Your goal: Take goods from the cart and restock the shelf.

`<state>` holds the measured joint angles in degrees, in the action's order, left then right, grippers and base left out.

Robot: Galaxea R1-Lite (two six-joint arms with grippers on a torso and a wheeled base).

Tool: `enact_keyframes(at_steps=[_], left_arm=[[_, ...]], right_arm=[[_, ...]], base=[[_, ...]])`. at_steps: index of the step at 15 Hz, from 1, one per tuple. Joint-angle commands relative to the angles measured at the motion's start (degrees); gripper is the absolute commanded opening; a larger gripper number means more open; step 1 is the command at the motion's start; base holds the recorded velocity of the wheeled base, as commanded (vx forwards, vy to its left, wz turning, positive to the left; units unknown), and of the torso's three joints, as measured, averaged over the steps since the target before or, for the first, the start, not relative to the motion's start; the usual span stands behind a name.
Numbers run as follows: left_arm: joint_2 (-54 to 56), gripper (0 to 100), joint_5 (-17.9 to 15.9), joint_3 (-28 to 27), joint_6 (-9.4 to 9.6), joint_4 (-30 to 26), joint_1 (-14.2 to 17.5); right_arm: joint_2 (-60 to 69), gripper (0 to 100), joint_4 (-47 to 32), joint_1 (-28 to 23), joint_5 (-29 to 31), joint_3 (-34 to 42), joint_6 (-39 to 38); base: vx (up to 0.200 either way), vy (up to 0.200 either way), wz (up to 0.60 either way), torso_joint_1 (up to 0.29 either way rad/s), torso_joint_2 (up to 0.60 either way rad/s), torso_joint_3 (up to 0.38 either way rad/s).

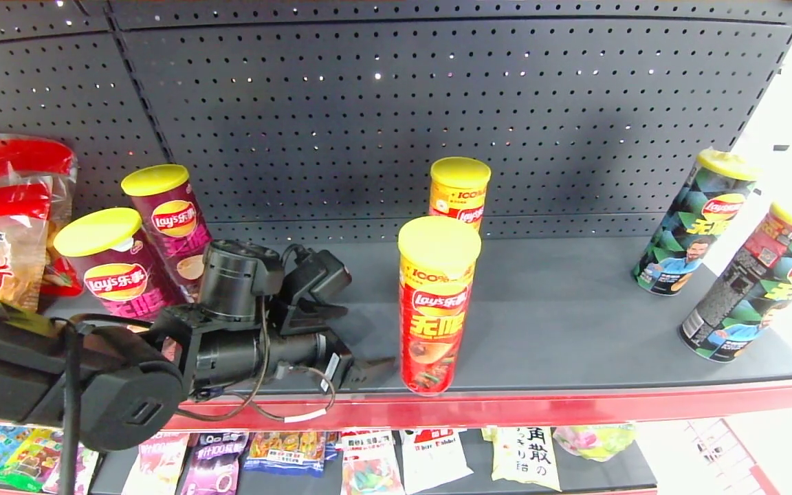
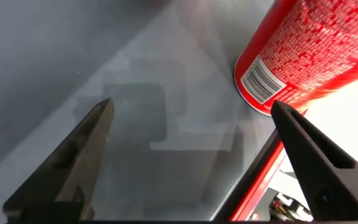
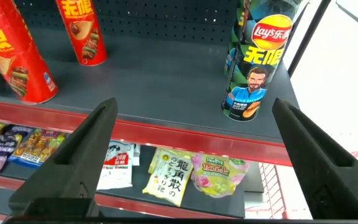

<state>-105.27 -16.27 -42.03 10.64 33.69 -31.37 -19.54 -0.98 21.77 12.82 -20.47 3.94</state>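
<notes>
shop | pegboard shelf (image 1: 561,323) | chip cans (image 1: 437,309) | snack packets (image 1: 430,457) below

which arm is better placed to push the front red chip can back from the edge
Left, likely. The left gripper is over the shelf right beside the front red chip can, jaws open. The right gripper hangs before the shelf, farther off.

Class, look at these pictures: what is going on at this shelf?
A robot is restocking a shop shelf. Its left gripper is open and empty, beside the front red can standing near the shelf's edge. The right gripper is open too, in front of the shelf, holding nothing.
</notes>
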Motion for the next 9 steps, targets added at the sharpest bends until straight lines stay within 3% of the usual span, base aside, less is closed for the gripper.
enact_keyframes(at_steps=[1, 9], left_arm=[[-0.4, 100, -0.1, -0.2, -0.01, 0.0, 0.0], [-0.8, 100, -0.4, -0.7, -0.1, 0.0, -0.8]], right_arm=[[-0.4, 100, 0.0, 0.0, 0.0, 0.0, 0.0], [-0.8, 100, -0.1, 0.0, -0.1, 0.1, 0.0]], base=[[0.0, 0.0, 0.0, 0.0, 0.0, 0.0], [0.0, 0.0, 0.0, 0.0, 0.0, 0.0]])
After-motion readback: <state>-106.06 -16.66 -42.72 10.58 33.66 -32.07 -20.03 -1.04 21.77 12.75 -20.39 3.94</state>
